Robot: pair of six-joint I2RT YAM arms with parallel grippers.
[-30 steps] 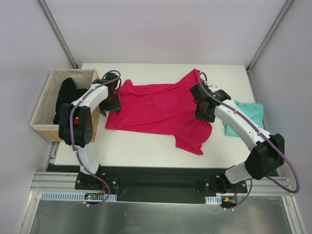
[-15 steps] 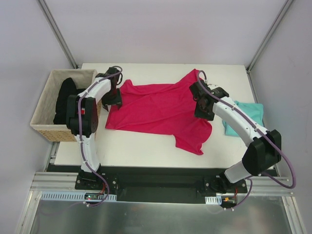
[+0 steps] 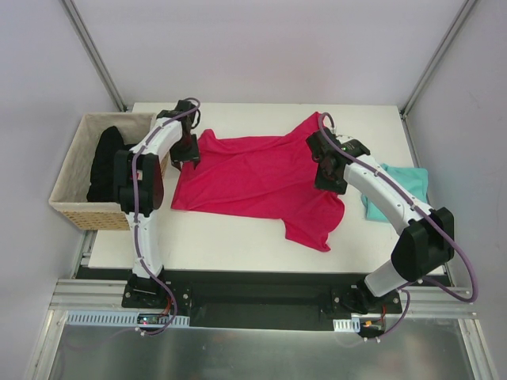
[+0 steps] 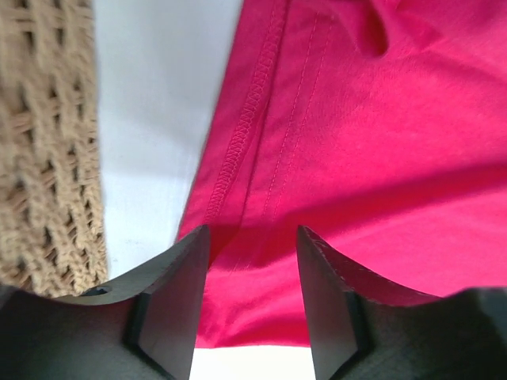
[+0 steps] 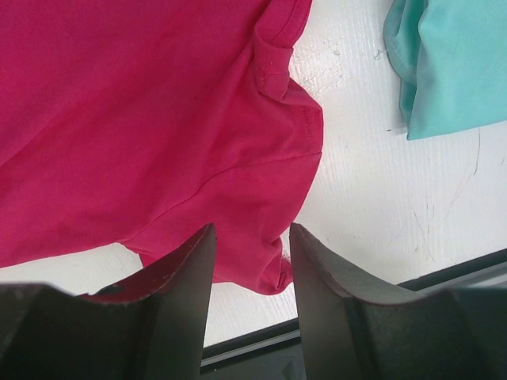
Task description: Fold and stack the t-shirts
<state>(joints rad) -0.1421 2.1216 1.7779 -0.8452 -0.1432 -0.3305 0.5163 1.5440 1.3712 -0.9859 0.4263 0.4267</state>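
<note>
White table (image 3: pixel 230 233) between pale walls, seen from above. At far left a wicker basket (image 3: pixel 75 214) holds a black garment (image 3: pixel 107 158), its lower part hidden by the basket wall.

The left gripper (image 3: pixel 188 154) stands over the left edge of the pink t-shirt (image 3: pixel 253 178). The wrist view shows its fingers (image 4: pixel 178 301) apart above the stitched hem; contact with the cloth cannot be judged.

The pink t-shirt lies spread at centre, long axis left to right, hem to the left and sleeves to the right. Its neck end is covered by the right arm.

The right gripper (image 3: pixel 326 176) hangs over that end with jaws apart.

The teal t-shirt (image 3: pixel 402 184) lies at the right edge, partly hidden by the forearm.
</note>
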